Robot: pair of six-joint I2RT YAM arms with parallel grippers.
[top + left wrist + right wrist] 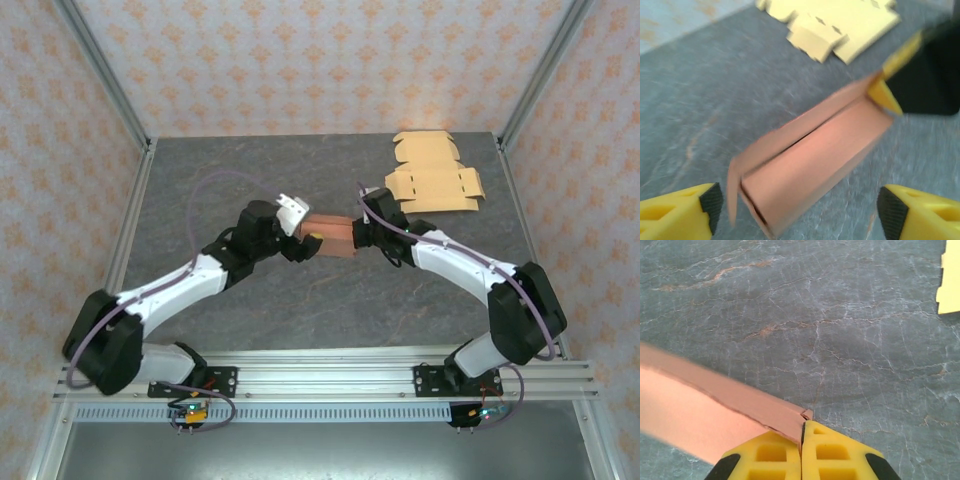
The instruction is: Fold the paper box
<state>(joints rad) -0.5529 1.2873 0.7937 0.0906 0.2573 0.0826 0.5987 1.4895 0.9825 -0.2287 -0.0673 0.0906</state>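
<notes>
Top view: left gripper jaws wide round box, so w/ right gripper pinched shut on 1 corner only, it may twist/slip.

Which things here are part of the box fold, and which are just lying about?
In the job:
- pink paper box
- right tool, shut on the box's far edge
- left tool, open, one finger on either side of the box's near end

Lying about:
- flat yellow blanks, far right of the table
</notes>
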